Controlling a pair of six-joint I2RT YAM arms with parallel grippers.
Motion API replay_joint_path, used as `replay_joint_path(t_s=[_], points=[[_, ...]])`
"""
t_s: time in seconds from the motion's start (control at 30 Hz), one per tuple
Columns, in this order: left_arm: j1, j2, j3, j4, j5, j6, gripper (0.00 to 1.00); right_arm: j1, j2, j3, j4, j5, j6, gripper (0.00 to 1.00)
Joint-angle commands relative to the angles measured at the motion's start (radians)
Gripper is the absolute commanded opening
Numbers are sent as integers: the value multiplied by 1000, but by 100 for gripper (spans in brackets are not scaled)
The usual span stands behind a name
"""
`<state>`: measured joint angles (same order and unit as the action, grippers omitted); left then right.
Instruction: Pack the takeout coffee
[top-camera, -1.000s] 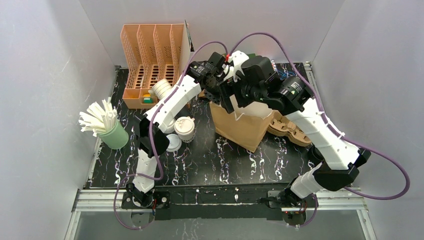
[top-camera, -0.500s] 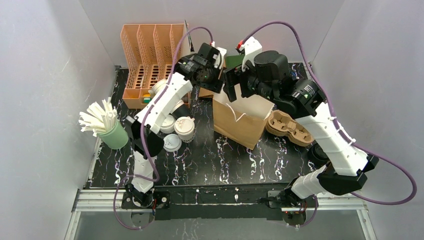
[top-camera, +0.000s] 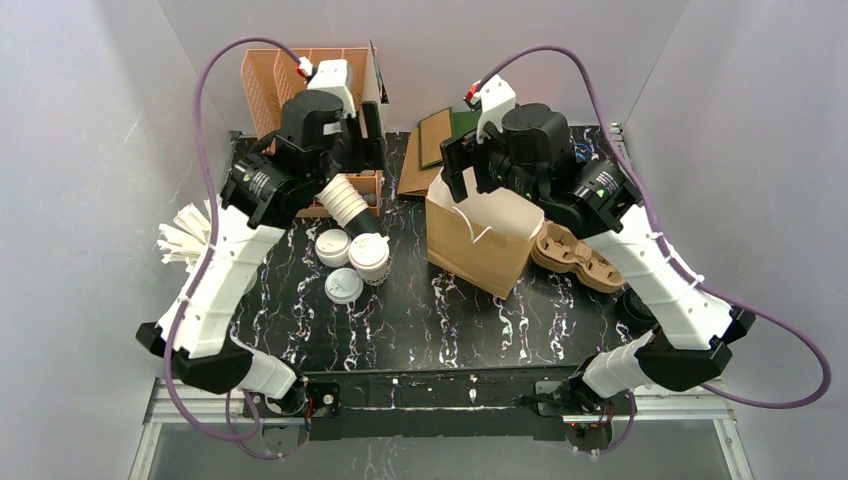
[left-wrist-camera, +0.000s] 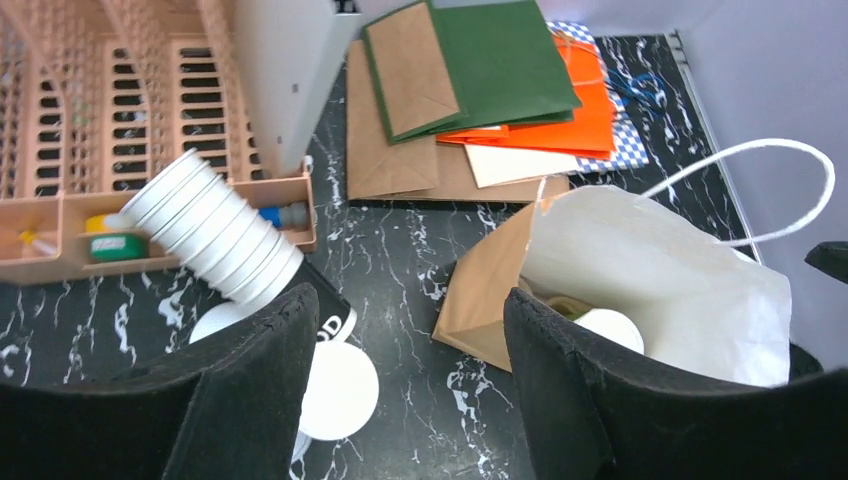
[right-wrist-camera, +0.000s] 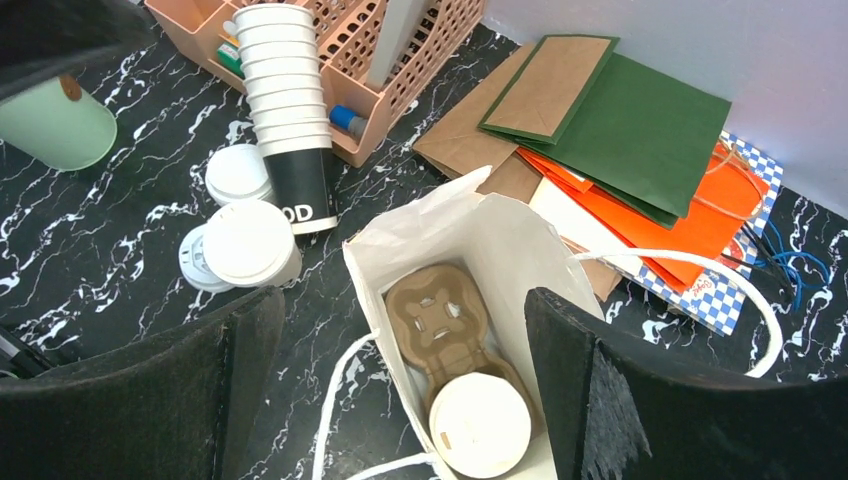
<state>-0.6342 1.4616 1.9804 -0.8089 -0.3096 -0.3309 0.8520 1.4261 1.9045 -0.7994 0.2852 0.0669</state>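
Observation:
A brown paper bag (top-camera: 480, 250) stands open mid-table. Inside, a brown cup carrier (right-wrist-camera: 440, 310) holds one takeout coffee (right-wrist-camera: 480, 425) with a white lid, which also shows in the left wrist view (left-wrist-camera: 610, 328). A second lidded takeout coffee (top-camera: 370, 255) (right-wrist-camera: 245, 243) stands on the table left of the bag. My right gripper (top-camera: 458, 168) (right-wrist-camera: 405, 390) hovers open above the bag's mouth, holding nothing. My left gripper (top-camera: 368, 135) (left-wrist-camera: 410, 390) is open and empty, up by the organiser, left of the bag.
A tipped stack of lidless cups (top-camera: 345, 205) leans by the orange organiser (top-camera: 262, 80). Loose lids (top-camera: 333, 245) (top-camera: 343, 287) lie near the cup. A spare carrier (top-camera: 575, 255) sits right of the bag, flat bags (top-camera: 435, 140) behind it, straws (top-camera: 185, 235) far left.
My left arm has swung away from the bag to the left and its jaws have opened. My right gripper has risen slightly above the bag and stays open.

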Motion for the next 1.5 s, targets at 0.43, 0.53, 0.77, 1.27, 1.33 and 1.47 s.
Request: replay_joint_path(t_s=[0.43, 0.53, 0.77, 1.27, 1.33, 1.47], points=[[44, -86, -61, -432, -485, -395, 69, 61, 167, 112, 14, -219, 50, 98], [89, -89, -63, -483, -618, -428, 65, 62, 176, 103, 30, -224, 82, 98], [327, -103, -214, -382, -692, -417, 55, 61, 148, 61, 38, -221, 105, 98], [406, -119, -263, -233, -261, -252, 64, 146, 345, 60, -63, -200, 140, 98], [406, -119, -265, -237, -251, -244, 64, 191, 396, 102, -69, -145, 132, 98], [407, -83, -241, -325, -403, -322, 63, 253, 483, 195, -78, -85, 135, 98]])
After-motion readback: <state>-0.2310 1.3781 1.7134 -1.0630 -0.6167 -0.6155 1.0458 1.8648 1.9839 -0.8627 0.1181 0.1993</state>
